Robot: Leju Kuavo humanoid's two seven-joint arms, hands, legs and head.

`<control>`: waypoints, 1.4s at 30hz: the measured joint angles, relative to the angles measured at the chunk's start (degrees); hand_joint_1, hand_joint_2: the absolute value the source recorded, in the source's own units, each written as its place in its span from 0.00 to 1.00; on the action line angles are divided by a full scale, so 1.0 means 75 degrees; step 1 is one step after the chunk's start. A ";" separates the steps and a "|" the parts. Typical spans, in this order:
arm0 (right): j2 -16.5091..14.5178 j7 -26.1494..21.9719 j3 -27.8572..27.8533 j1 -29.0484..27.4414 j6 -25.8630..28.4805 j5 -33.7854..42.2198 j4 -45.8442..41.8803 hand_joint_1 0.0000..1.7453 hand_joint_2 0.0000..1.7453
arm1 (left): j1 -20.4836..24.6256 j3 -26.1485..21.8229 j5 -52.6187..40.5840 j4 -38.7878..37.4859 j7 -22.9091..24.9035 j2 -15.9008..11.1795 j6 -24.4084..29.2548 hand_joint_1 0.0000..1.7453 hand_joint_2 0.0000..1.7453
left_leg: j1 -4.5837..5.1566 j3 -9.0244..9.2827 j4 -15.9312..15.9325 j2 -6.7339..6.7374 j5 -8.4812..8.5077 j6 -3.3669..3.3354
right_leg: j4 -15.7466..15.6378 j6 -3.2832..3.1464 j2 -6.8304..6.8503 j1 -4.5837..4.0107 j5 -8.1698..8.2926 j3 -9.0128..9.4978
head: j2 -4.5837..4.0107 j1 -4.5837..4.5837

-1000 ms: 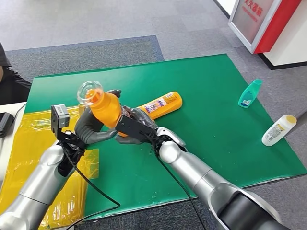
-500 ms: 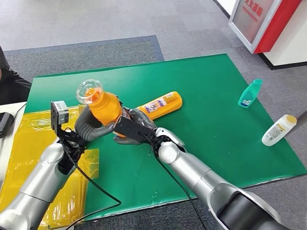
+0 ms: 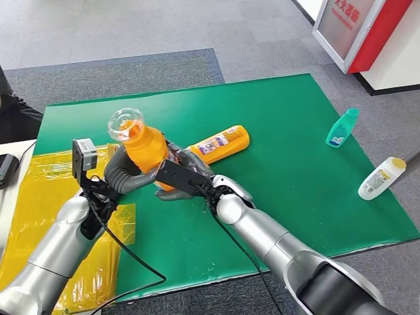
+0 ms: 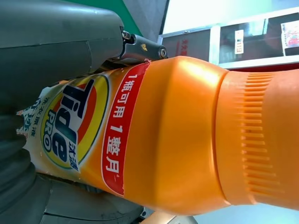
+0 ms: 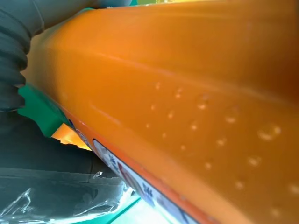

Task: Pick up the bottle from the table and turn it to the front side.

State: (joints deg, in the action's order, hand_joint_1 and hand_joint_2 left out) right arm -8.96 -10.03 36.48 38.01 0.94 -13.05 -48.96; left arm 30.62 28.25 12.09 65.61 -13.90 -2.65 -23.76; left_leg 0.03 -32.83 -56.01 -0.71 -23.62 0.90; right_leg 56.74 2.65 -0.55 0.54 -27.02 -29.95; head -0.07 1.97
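Bottle (image 3: 144,146) has edged slightly right, both hands gripping.

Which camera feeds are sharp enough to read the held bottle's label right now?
Left wrist view: sharp, the Tide label on the orange bottle reads clearly, mild glare near its shoulder. Right wrist view: too close, soft, label cut off. Head view: clear, label hidden by both hands.

Orange bottle (image 3: 144,147), clear cap, Tide label, tilted cap toward upper left, held aloft at frame centre-left.
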 joint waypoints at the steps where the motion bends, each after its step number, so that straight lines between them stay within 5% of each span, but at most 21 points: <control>1: 0.0000 0.0003 0.0001 0.0000 0.0013 0.0001 0.0000 0.00 0.00 | 0.0000 0.0001 0.0000 -0.0001 0.0000 -0.0001 0.0001 1.00 1.00 | 0.0000 0.0000 0.0000 0.0000 0.0000 0.0000 | 0.0000 0.0000 0.0000 0.0000 0.0000 0.0000 | 0.0000 0.0000; 14: 0.0200 -0.0122 -0.0382 -0.0448 0.0833 0.0107 0.0082 0.00 0.00 | -0.0040 -0.0038 -0.0006 0.0062 -0.0033 -0.0193 0.0207 1.00 1.00 | 0.0000 -0.0002 0.0000 0.0000 0.0000 0.0000 | 0.0000 0.0000 0.0001 0.0000 0.0000 0.0001 | 0.0000 0.0001; 21: 0.0657 -0.0231 -0.1399 -0.0941 0.1376 0.0267 -0.0287 0.00 0.00 | -0.0445 -0.0332 -0.0150 0.0233 -0.0025 -0.0526 0.0327 1.00 1.00 | 0.0001 -0.0004 0.0000 0.0000 0.0000 0.0000 | 0.0000 0.0000 0.0001 0.0001 0.0000 -0.0003 | 0.0000 0.0001; 33: 0.1177 -0.0462 -0.2523 -0.1526 0.1209 0.0633 -0.1101 0.00 0.00 | -0.0865 -0.0675 -0.0301 0.0527 -0.0019 -0.0996 0.0368 1.00 1.00 | 0.0000 -0.0006 0.0000 0.0000 0.0000 0.0000 | 0.0000 0.0000 0.0001 0.0000 0.0000 -0.0007 | 0.0000 0.0000; 42: 0.1365 -0.0642 -0.3120 -0.1985 0.1212 0.0705 -0.1500 0.00 0.00 | -0.0228 -0.0869 -0.0186 0.0664 0.0983 -0.2027 -0.0244 1.00 1.00 | -0.0010 -0.0007 0.0000 0.0001 0.0006 0.0009 | 0.0002 -0.0010 -0.0002 -0.0008 0.0006 -0.0013 | 0.0000 0.0001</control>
State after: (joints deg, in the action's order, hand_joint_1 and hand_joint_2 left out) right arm 1.27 -14.84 13.09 23.12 10.03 -7.76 -60.21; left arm 28.92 21.73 10.69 70.60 -6.52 -17.85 -25.59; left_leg -0.04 -32.89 -56.01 -0.70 -23.58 0.97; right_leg 56.75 2.57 -0.56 0.48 -26.97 -30.04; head -0.07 1.97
